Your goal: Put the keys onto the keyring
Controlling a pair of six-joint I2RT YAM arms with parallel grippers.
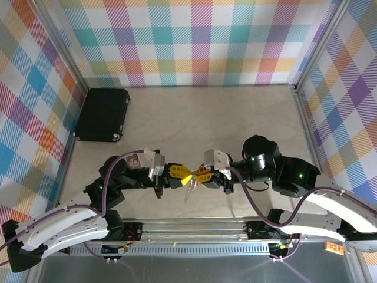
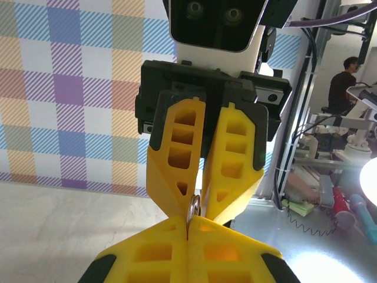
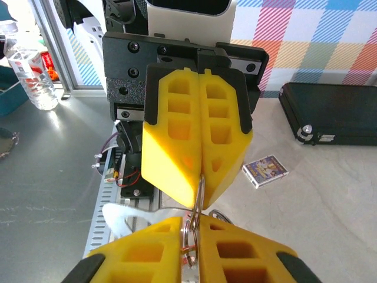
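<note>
Both arms meet tip to tip over the near middle of the beige bench. The left yellow fingers are pressed shut on the silver-grey metal oval keyring, and the right yellow fingers are parted around the same ring from the opposite side. The ring sits edge-on between the two sets of tips, off the bench, with thin silver pieces hanging toward the near edge. A black rectangular case lies flat at far left, well apart. A small printed card pack lies on the bench beside the left arm.
</note>
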